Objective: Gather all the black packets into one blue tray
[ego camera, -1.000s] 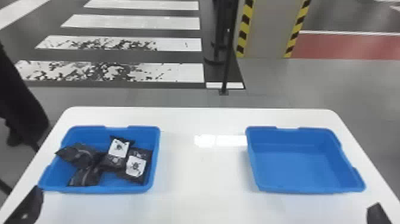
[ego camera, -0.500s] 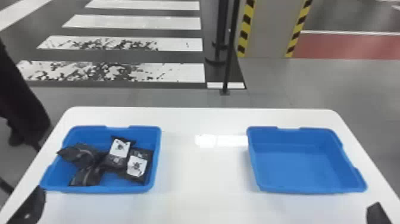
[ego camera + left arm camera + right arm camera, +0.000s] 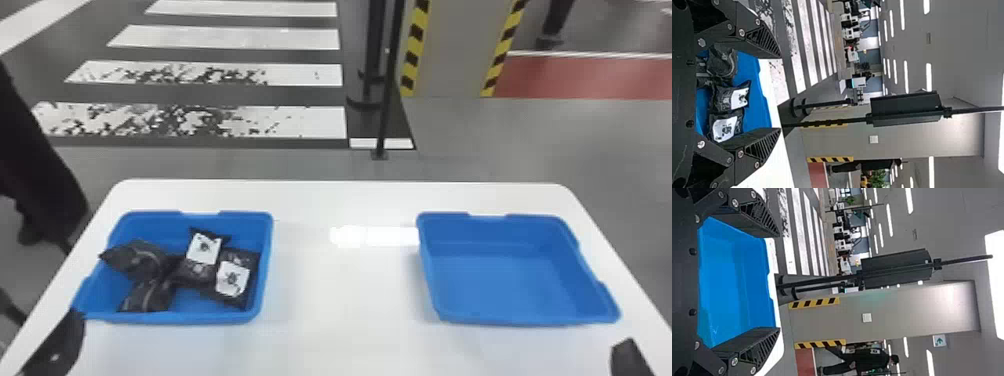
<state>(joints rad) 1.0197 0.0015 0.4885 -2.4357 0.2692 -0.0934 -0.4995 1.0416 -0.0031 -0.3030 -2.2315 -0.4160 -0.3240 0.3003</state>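
- White bench up front, crosswalk stripes on the floor behind, grey column with yellow-black hazard edging, red floor strip to its right.
- Dark pole stands past the bench's far edge, left of the column.
- Left tray, blue: four black packets lying inside, bunched and touching.
- Two of those have white labels up: one toward the middle, one by the right wall. Other two sit left, dark faces up: one farther back with a corner at the left rim, one nearer the front wall.
- Right tray, blue too, well apart from the first; bare floor and walls visible.
- Left claw is well above the table, not touching the left tray. Left wrist view has that claw part open, tray and packets beyond.
- Right claw is near the right tray's near right corner. Right wrist view: claw spread, tray beyond.
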